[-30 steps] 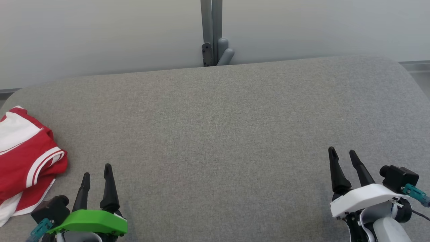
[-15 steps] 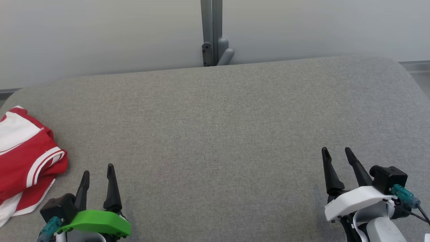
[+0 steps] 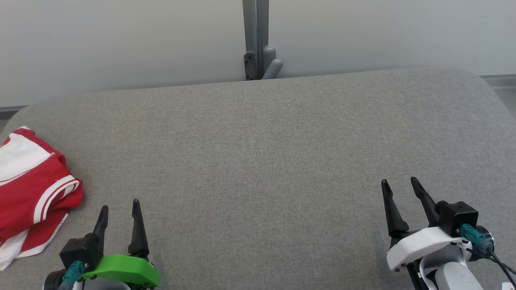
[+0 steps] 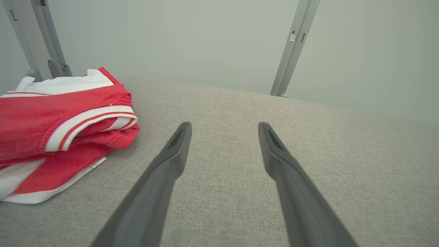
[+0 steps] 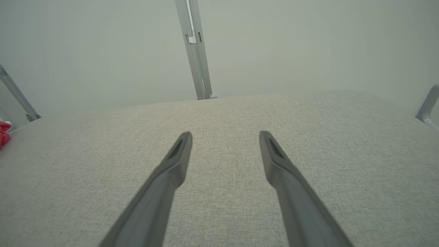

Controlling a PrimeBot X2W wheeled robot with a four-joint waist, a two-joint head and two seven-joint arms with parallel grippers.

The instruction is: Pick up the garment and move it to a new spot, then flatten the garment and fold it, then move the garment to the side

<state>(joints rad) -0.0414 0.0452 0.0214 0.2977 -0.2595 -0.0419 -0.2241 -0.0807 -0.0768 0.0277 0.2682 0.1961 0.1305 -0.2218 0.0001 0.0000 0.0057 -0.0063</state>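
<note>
The garment is red with white panels and stripes, folded in a loose stack at the left edge of the grey padded surface. In the left wrist view the garment lies left of my fingers, apart from them. My left gripper stands open at the lower left, just right of the garment, holding nothing. My right gripper stands open at the lower right over bare fabric, far from the garment. A red sliver of the garment shows at the left edge of the right wrist view.
A grey metal post with a bracket rises behind the surface's far edge, against a pale wall. Another post and a pair of struts stand behind the surface in the left wrist view. The surface's corners are rounded.
The left gripper has stayed in place, the right one shifting slightly left. Both stay open. The garment has not moved.
</note>
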